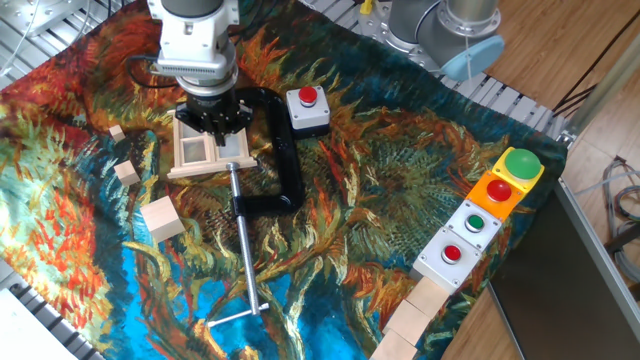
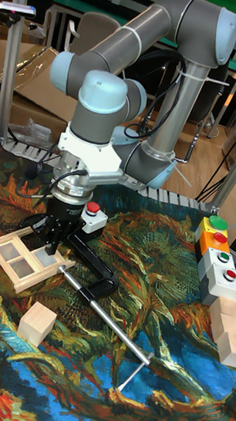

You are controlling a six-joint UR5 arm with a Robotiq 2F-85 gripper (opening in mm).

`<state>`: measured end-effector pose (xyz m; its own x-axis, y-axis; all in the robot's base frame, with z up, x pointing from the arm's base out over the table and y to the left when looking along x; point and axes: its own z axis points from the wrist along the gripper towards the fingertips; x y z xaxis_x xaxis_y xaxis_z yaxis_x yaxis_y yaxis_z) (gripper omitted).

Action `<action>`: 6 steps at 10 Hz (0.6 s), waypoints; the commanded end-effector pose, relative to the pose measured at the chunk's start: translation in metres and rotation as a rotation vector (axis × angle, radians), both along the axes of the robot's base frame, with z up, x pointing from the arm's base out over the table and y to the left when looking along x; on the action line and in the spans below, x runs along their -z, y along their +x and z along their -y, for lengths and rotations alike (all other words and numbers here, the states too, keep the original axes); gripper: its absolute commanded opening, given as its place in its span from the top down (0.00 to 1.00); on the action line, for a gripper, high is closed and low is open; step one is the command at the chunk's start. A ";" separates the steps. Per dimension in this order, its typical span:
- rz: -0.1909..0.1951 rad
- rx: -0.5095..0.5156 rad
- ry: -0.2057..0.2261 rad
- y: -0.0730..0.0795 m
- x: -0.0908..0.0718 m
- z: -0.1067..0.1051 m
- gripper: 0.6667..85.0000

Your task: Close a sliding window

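On the patterned cloth, far-left part, the scene reads like this:

Window place: the sliding window [image 1: 211,152] lies flat on the cloth [image 1: 380,190], just beside the black C-clamp [image 1: 281,150] and near the grey box with a red button [image 1: 307,110].

Window state: in the tall fixed view I see panes in the frame [image 2: 22,257], but I cannot tell surely how far the sliding panel stands from its closed end.

Progress: I judge the task is near its start. The tool is over the window's right pane, but I cannot tell if the approach is done. What is left is to finish coming down, if it has not yet, to bring the panel fully to the end and then to lift away.

Gripper: the gripper [image 1: 213,118] stands straight down over the window [image 2: 55,245], its fingers only a little apart.

Contact: the fingertips [image 2: 49,247] are over the window's right pane; they hide the exact spot, and I cannot tell if they touch the window.

Hold: the fingers are not clenched on a part of the panel, but I cannot tell if they press against it.
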<state>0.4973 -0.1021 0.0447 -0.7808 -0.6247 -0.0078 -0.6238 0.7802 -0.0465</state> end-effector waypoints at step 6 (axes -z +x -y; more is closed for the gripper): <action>-0.006 0.017 0.003 -0.018 0.027 0.006 0.87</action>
<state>0.4829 -0.1047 0.0204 -0.7842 -0.6204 -0.0017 -0.6199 0.7837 -0.0383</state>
